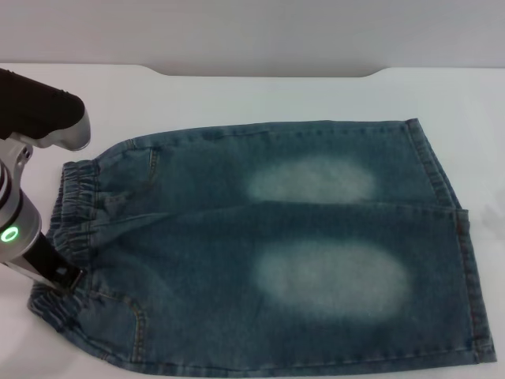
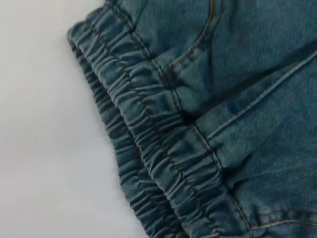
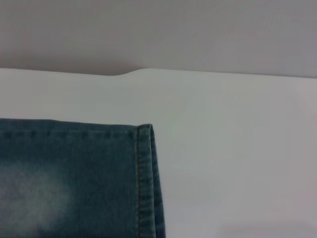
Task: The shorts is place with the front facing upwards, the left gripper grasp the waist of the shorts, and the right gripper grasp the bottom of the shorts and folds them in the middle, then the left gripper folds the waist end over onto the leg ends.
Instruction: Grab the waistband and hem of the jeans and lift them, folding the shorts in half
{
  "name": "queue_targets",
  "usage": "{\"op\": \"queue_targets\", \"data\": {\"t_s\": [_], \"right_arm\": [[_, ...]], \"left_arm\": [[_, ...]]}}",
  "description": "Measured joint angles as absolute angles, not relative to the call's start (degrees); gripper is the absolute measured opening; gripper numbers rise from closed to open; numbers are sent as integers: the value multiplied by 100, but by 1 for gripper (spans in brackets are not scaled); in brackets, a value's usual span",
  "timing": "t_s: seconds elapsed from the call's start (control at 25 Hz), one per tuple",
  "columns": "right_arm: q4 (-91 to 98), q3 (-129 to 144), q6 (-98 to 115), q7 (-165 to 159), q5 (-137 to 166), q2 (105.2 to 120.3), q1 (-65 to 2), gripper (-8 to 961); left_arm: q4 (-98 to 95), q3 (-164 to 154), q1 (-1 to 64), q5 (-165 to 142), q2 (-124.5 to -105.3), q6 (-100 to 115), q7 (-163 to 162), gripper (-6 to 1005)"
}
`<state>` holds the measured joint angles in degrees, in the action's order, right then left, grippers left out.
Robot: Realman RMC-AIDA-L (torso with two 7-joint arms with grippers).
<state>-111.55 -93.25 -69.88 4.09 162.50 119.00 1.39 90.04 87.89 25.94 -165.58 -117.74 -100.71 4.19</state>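
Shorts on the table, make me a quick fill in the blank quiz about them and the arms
The shorts lie flat on a ____ table.
The left gripper is at the ____ end of the shorts.
The light on the left arm glows ____.
The right gripper is ____ in the head view.

Answers: white; waist; green; not visible

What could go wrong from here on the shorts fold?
1. The left gripper sits at the waist of the shorts, where the left wrist view shows two stacked elastic layers; it might pinch only one.
2. The right gripper is out of the head view, and its wrist view shows only a hem corner, so its grasp on the bottom of the shorts may lag or miss, skewing the fold.
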Motion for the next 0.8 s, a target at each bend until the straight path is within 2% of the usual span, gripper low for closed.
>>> {"op": "queue_targets", "data": {"t_s": [0.48,0.8], "right_arm": [[-11153,-9233,-7106,405,16236,11900,136,713],[-11297,-9013,-8057,496,16080,11888,-6,713]], "left_arm": [[9033,8788,2573,-16559,-11752,-10097,408,32],[9083,8774,2637,-16559,-11751,-10099,414,32]]}}
